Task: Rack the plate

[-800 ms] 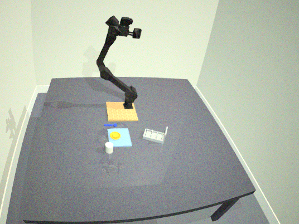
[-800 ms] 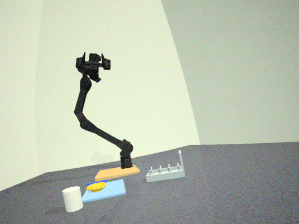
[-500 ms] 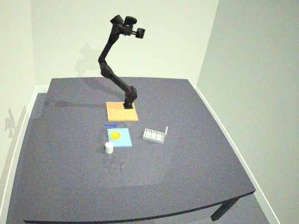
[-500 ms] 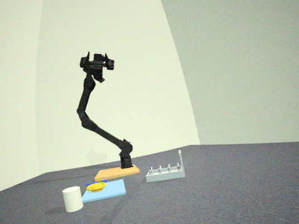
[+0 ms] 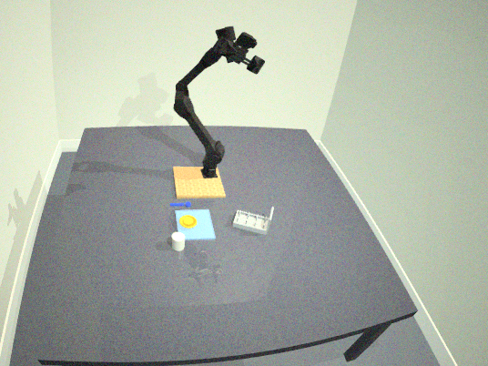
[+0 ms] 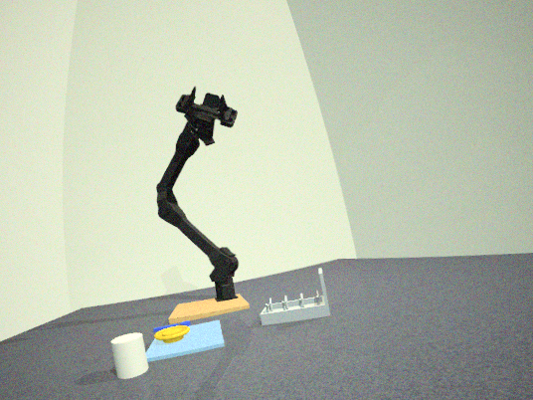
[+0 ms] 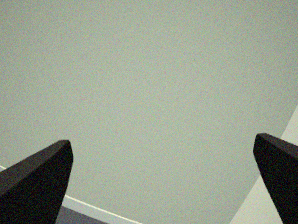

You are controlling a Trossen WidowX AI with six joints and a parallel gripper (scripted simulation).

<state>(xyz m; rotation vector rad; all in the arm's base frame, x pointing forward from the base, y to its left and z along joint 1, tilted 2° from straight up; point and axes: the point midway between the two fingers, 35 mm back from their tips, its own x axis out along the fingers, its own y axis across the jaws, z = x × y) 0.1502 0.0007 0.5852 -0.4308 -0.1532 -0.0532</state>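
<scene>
A small yellow plate [image 5: 188,221] [image 6: 172,333] lies flat on a light blue mat [image 5: 202,230] [image 6: 206,343], toward the mat's left side. A light grey dish rack [image 5: 248,228] [image 6: 295,314] stands on the table to the right of the mat. It has short upright rails and one tall post at its right end. My gripper [image 6: 208,93] [image 7: 164,147] is open and empty, raised high above the table and far from plate and rack. The wrist view shows only the two fingers, wall and a bit of floor or table, with neither plate nor rack.
A white cup [image 5: 177,241] [image 6: 130,355] stands at the mat's near left corner. A blue spoon-like utensil [image 5: 180,205] lies behind the mat. A wooden board [image 5: 200,188] [image 6: 199,310] lies at the arm's base. Walls stand behind and to the right of the table.
</scene>
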